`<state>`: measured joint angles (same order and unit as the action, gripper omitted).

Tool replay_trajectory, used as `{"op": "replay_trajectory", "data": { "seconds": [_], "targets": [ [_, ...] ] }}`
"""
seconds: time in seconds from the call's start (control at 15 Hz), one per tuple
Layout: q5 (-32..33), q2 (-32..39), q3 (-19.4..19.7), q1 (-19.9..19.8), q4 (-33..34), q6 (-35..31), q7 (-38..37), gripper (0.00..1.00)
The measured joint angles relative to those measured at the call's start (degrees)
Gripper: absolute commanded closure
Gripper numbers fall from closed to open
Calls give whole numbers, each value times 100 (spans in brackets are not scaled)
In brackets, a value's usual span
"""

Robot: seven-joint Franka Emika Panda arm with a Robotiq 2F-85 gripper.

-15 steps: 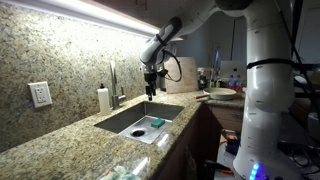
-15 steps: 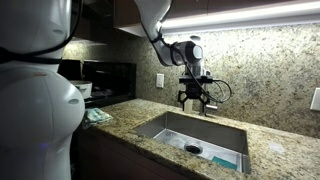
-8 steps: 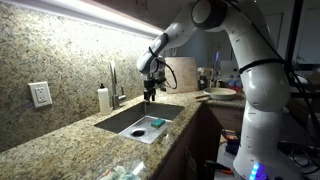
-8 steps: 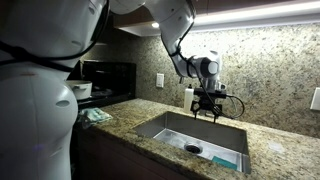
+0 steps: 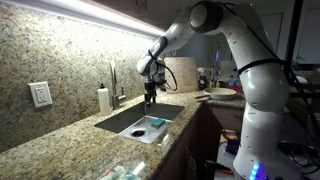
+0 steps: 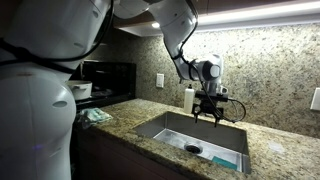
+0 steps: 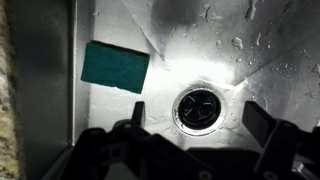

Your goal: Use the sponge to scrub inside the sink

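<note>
The teal sponge point(image 7: 114, 66) lies flat on the wet floor of the grey steel sink point(image 7: 250, 50), beside the dark round drain point(image 7: 200, 108). In both exterior views the sponge point(image 5: 157, 123) point(image 6: 226, 160) rests at one end of the sink point(image 5: 130, 120) point(image 6: 170, 128). My gripper point(image 7: 196, 113) hangs open above the basin, its two fingertips straddling the drain from above with nothing between them. From outside, the gripper point(image 5: 150, 97) point(image 6: 208, 113) points straight down over the basin, well above the sponge.
A chrome tap point(image 5: 112, 84) and a white soap bottle point(image 5: 103, 99) stand behind the sink on the speckled granite counter point(image 5: 70, 140). A cutting board point(image 5: 182, 74) leans at the far end. A teal cloth point(image 6: 97, 115) lies on the counter.
The arm has shifted a little sideways and lowered slightly, keeping the gripper over the basin. The jaws stayed open and the sponge has not moved.
</note>
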<state>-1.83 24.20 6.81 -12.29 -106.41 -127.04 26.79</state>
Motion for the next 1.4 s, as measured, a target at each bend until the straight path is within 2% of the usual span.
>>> {"op": "replay_trajectory", "data": {
  "seconds": [0.33,0.67,0.8,1.0,1.13,1.4],
  "targets": [
    [-14,544,-33,-330,0,49,9,54],
    [-99,1088,-114,-731,135,-473,9,87],
    [-103,1257,-185,-824,367,-583,8,92],
    [-105,1534,-210,-844,825,-595,-64,94],
    [-115,1784,-234,-862,1148,-584,-81,90],
    [-115,2333,-253,-890,1673,-499,-160,90]
  ]
}}
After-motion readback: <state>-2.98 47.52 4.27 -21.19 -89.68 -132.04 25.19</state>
